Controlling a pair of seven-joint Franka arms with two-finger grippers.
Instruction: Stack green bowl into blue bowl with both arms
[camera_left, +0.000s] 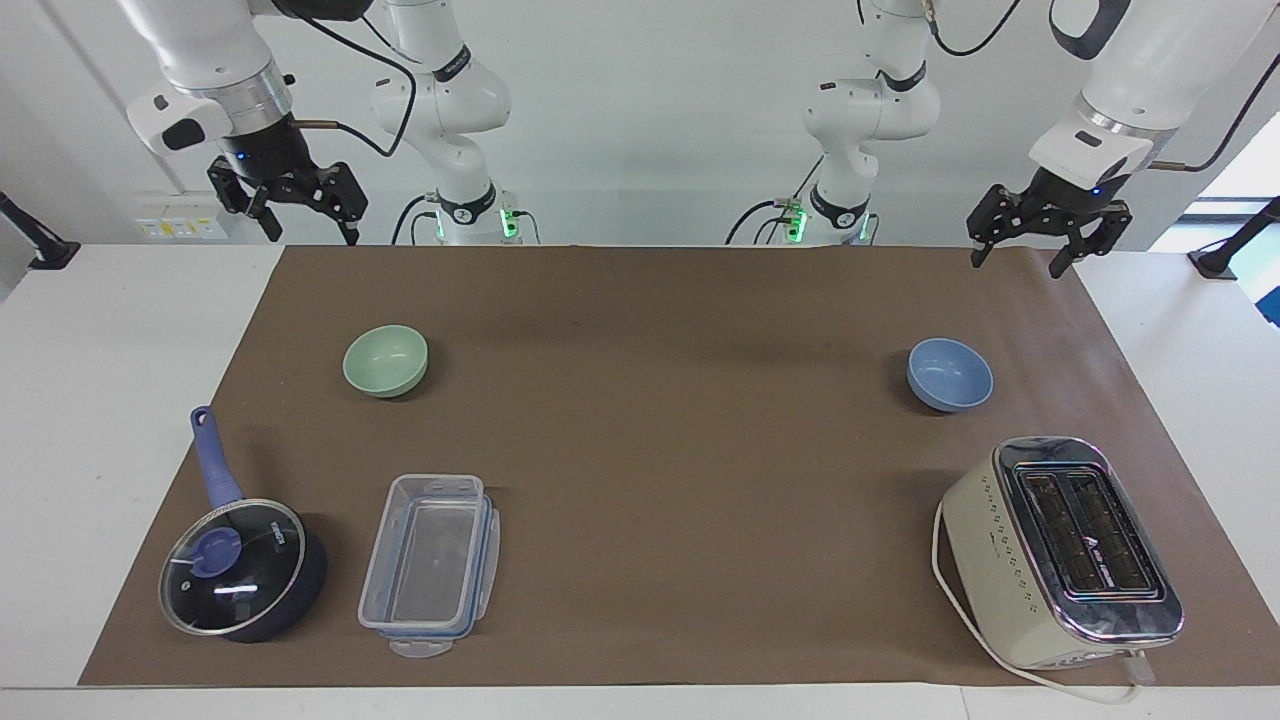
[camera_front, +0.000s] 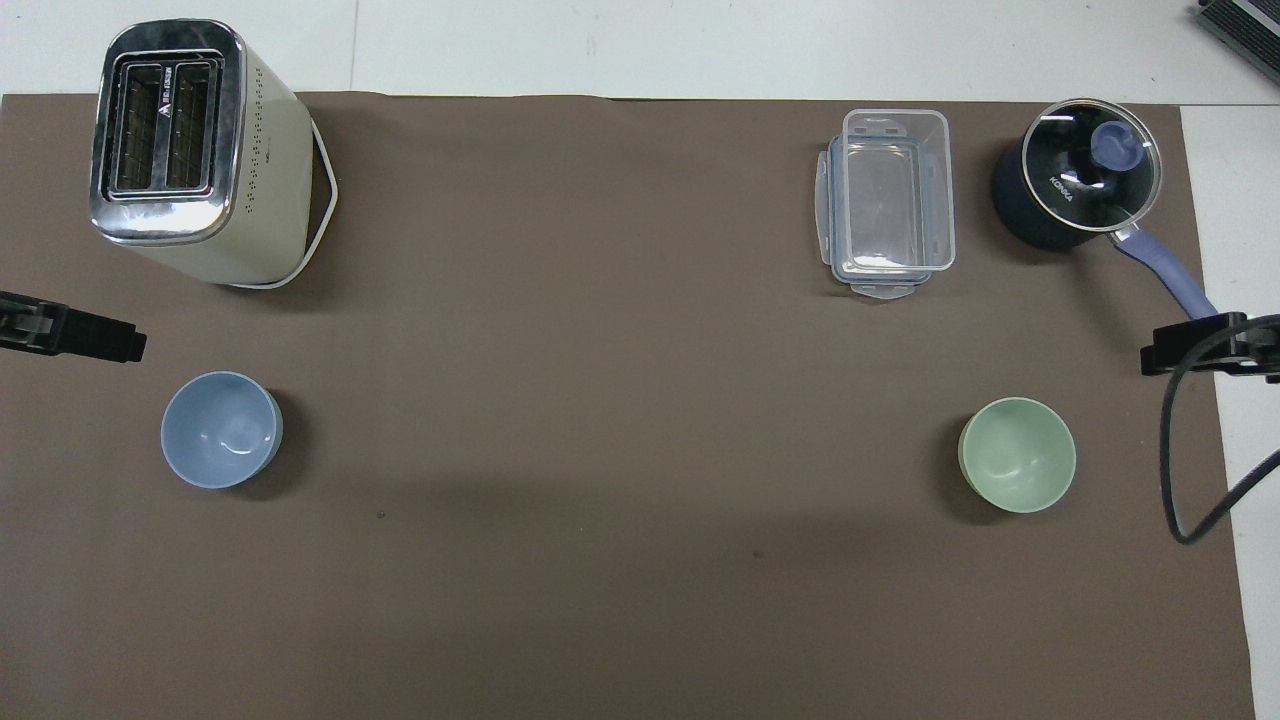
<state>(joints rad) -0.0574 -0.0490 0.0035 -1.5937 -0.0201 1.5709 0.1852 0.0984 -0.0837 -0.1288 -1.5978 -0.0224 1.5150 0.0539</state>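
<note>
The green bowl (camera_left: 385, 360) sits upright and empty on the brown mat toward the right arm's end of the table; it also shows in the overhead view (camera_front: 1017, 455). The blue bowl (camera_left: 950, 374) sits upright and empty toward the left arm's end (camera_front: 220, 430). My right gripper (camera_left: 312, 232) hangs open and empty, raised over the mat's right side, apart from the green bowl. My left gripper (camera_left: 1017, 262) hangs open and empty, raised over the mat's left side, apart from the blue bowl. Only the grippers' tips show in the overhead view.
A cream toaster (camera_left: 1060, 550) stands farther from the robots than the blue bowl. A clear plastic container (camera_left: 430, 565) and a dark blue lidded saucepan (camera_left: 240, 570) lie farther from the robots than the green bowl. The brown mat (camera_left: 660, 420) lies between the bowls.
</note>
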